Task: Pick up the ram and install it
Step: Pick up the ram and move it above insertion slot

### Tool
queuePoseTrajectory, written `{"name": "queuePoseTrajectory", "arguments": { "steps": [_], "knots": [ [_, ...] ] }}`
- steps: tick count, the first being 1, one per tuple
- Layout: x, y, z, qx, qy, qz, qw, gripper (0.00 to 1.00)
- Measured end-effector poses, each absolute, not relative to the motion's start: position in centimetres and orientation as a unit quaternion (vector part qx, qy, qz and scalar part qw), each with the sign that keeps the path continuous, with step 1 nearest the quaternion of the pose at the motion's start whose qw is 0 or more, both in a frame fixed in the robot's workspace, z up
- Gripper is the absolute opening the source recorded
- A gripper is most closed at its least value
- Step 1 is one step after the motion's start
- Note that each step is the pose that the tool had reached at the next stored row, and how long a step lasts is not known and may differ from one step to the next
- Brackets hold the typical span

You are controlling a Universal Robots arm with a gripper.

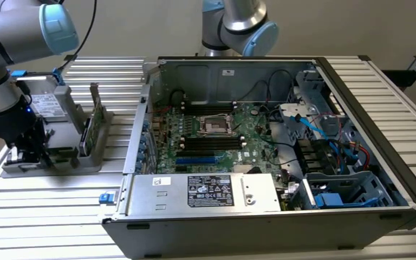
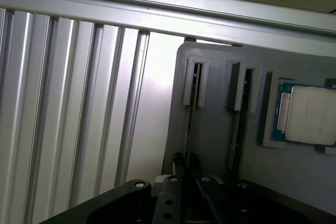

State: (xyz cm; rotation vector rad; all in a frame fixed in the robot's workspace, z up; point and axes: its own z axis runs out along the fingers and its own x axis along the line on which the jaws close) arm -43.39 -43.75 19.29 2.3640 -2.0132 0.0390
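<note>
Up close, the gripper (image 2: 186,157) pinches the ram (image 2: 190,121), standing in the slot nearest the edge of the grey holder (image 2: 210,129), a processor (image 2: 312,114) recessed alongside; the exterior view adds the open computer case (image 1: 266,233) beside it.

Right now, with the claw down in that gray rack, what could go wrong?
1. The claw appears to pinch the memory stick by its thin edge; it could tilt or slip when leaving the gray rack.
2. A second stick stands in the neighbouring slot, so the claw might knock it.
3. The black slots lie down inside the computer case; a tilted stick might jam there.
</note>
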Motion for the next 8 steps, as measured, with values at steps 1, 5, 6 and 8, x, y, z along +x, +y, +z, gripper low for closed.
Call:
{"name": "queuePoseTrajectory", "arguments": {
  "steps": [1,5,6,8],
  "knots": [
    [-43.39,-43.75,19.29,0.761,-0.648,0.013,0.018,0.14],
    [-43.38,-43.75,19.31,0.761,-0.648,0.012,0.018,0.14],
    [-43.37,-43.75,19.33,0.761,-0.648,0.013,0.018,0.14],
    [-43.36,-43.75,19.41,0.761,-0.648,0.012,0.018,0.14]
  ]
}}
